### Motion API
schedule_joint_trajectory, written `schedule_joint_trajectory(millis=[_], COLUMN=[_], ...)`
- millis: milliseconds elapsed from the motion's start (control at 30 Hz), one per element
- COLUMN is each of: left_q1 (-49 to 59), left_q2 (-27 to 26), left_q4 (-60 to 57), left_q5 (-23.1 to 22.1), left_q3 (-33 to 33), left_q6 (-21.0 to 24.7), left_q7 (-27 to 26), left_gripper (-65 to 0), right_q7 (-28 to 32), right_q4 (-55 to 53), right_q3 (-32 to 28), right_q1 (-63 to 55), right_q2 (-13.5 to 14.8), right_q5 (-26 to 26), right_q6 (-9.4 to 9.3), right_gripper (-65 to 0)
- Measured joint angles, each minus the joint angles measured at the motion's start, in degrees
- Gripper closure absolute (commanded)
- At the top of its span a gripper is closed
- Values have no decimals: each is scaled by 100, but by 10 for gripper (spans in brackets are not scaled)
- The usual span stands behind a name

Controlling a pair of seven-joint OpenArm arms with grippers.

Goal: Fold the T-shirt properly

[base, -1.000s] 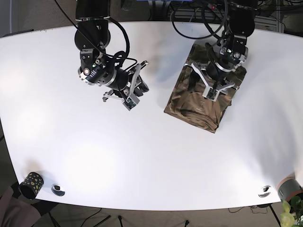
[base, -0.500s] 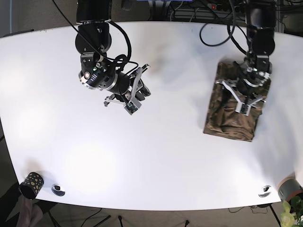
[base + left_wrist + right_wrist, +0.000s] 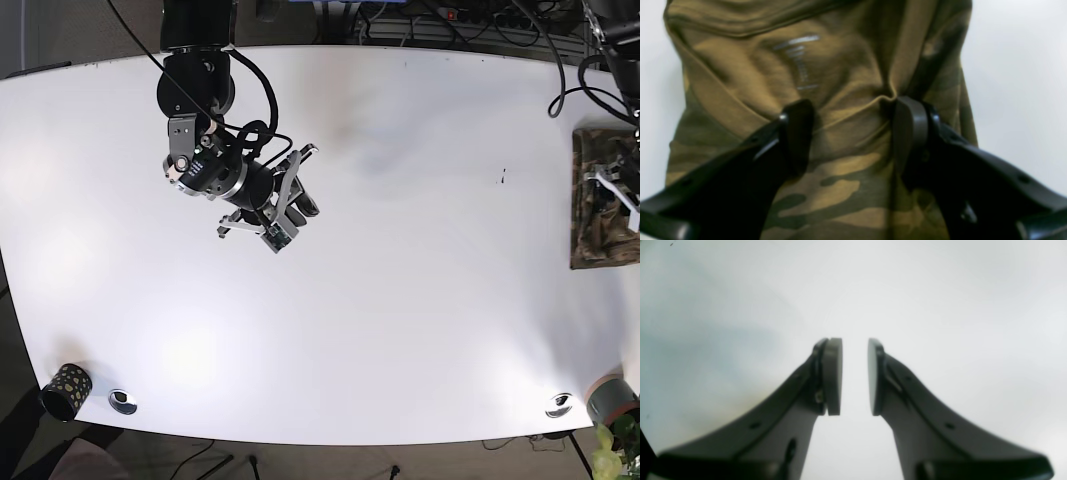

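Note:
The T-shirt (image 3: 592, 238) is a folded camouflage bundle lying at the far right edge of the white table (image 3: 400, 300). My left gripper (image 3: 622, 195) rests on top of it. In the left wrist view the T-shirt (image 3: 840, 66) fills the frame, and the left gripper (image 3: 853, 133) stands open, its black fingers (image 3: 796, 133) pressed onto the cloth with a pucker of fabric against the right one. My right gripper (image 3: 290, 215) hovers over bare table at upper left. In its own view the right gripper (image 3: 855, 376) has its pads a narrow gap apart with nothing between them.
A dark patterned cup (image 3: 67, 388) and a small round disc (image 3: 122, 401) sit at the front left corner. Another disc (image 3: 559, 404) and a grey pot (image 3: 612, 397) are at the front right. Cables (image 3: 420, 25) hang behind the far edge.
The left gripper has slid the folded T-shirt from the upper middle-right of the table out to the right edge. The right arm has shifted only slightly.

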Motion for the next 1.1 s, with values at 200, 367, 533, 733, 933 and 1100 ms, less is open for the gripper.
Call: schedule_joint_trajectory(millis=[200,367,533,733,933,1100], left_q1=[177,267,404,407,376,376], left_q2=[-387,-470,-601,-590,-358,310], left_q4=[-258,-258,107,1185,2308,3008], left_q5=[129,166,625,669,638,651], left_q3=[-258,-525,-929,-1375,-1408,-883], left_q6=[-33,-109,-442,-544,-498,79], left_q7=[155,302,815,863,824,870], left_gripper=[-346,-346,-344,-344,-344,-344], right_q7=[-4,0,-2,0,4,560], right_q4=[35,37,37,179,409,411], right_q3=[2,0,-2,-2,33,11], right_q1=[2,4,4,-37,-13,-13], right_q2=[4,4,4,90,321,518], right_q5=[-2,0,-4,7,-9,-501], right_q6=[0,0,0,2,22,42], right_gripper=[-122,-122,-122,-122,-122,-122])
